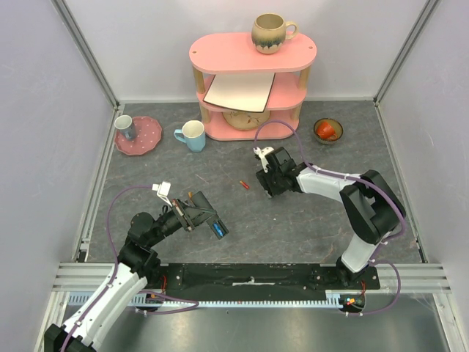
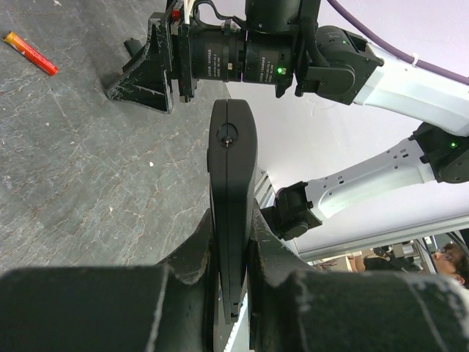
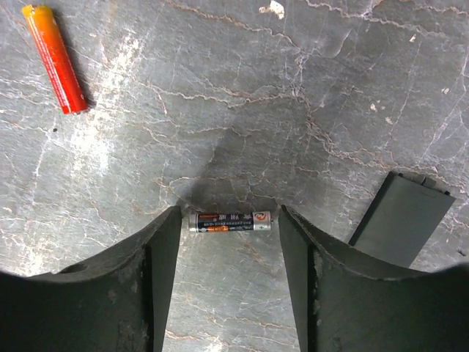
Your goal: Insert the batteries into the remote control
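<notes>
Two hands, two roles. L hand (image 2: 233,271) is clenched on the remote control (image 2: 233,183), holding it off the tabletop (image 3: 293,88), prob. so its bay can be reached. The remote's long axis runs crosswise to the fingers. R hand (image 3: 229,249) is released, fingers straddling a dark battery (image 3: 229,221) w/o touching it, apparently set for pickup. The battery's long axis spans finger to finger. Red-orange battery (image 3: 55,59) lies well beyond the fingertips; black cover (image 3: 401,218) sits just outside one finger.
</notes>
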`<control>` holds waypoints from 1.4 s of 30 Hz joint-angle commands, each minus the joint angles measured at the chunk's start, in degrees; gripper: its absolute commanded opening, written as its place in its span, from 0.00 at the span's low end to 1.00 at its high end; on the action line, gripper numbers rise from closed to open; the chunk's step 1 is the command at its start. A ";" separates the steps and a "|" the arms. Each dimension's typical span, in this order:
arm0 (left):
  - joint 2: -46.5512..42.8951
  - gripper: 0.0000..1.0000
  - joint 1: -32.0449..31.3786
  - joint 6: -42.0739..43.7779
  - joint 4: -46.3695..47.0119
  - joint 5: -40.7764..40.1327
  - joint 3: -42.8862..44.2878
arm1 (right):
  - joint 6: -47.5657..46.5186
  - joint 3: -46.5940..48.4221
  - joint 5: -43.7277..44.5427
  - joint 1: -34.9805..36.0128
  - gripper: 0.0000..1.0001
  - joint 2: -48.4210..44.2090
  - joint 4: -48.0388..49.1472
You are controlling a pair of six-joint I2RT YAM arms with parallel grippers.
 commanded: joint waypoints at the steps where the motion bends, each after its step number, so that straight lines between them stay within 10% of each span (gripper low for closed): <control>1: -0.01 0.02 0.20 0.89 1.32 0.33 -1.64 | -0.72 0.35 -1.94 -1.04 0.62 1.57 0.35; 17: -0.36 0.02 0.20 0.63 1.32 0.59 -2.17 | 5.77 -1.41 -3.62 -1.83 0.39 0.16 1.49; 32: -0.54 0.02 0.20 0.10 1.76 0.15 -2.17 | 62.52 -9.40 11.31 -1.48 0.26 -12.49 5.54; 42: -1.15 0.02 0.20 -0.43 1.67 0.07 -2.35 | 73.54 -5.02 18.35 -0.60 0.24 -5.65 -5.17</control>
